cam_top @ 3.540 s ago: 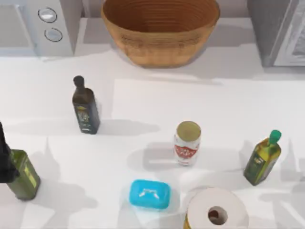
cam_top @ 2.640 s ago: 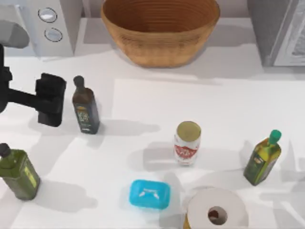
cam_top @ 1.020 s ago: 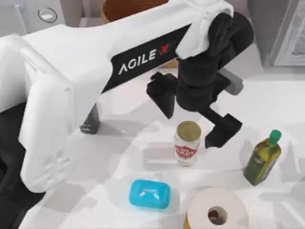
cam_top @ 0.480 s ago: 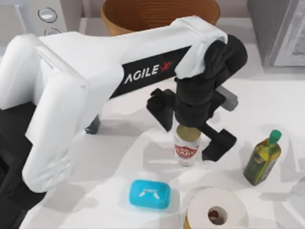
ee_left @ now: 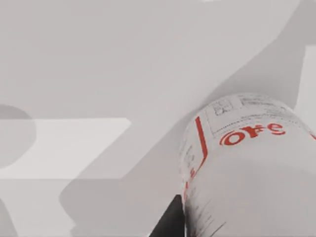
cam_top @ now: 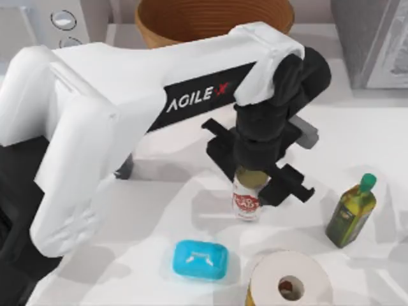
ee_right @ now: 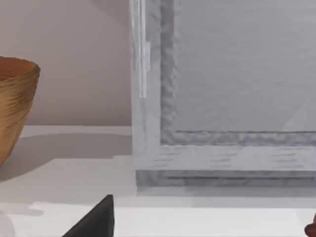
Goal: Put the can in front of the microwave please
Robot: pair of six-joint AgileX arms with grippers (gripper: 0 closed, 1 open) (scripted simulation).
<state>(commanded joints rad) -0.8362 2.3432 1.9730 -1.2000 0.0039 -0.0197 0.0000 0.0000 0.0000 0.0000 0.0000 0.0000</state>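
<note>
The can (cam_top: 247, 200), a small white tin with a red label, stands upright at the table's middle. My left arm reaches across from the left and hangs directly over it. My left gripper (cam_top: 252, 172) has its black fingers (cam_top: 285, 186) pressed in on both sides of the can's top, shut on it. The left wrist view has the can (ee_left: 247, 168) very close, with one dark finger edge beside it. The light grey microwave (cam_top: 60, 22) with round dials stands at the back left, partly behind the arm. My right gripper (ee_right: 207, 229) is parked, open, facing the darker appliance.
A wicker basket (cam_top: 210, 16) sits at the back centre. A darker grey appliance (cam_top: 376, 38) fills the back right. A green-capped oil bottle (cam_top: 349, 213) stands right of the can; a paper roll (cam_top: 290, 280) and a blue box (cam_top: 200, 259) lie in front.
My left arm swept in from the left and dropped over the can. In the last half second its fingers drew in against the can's sides.
</note>
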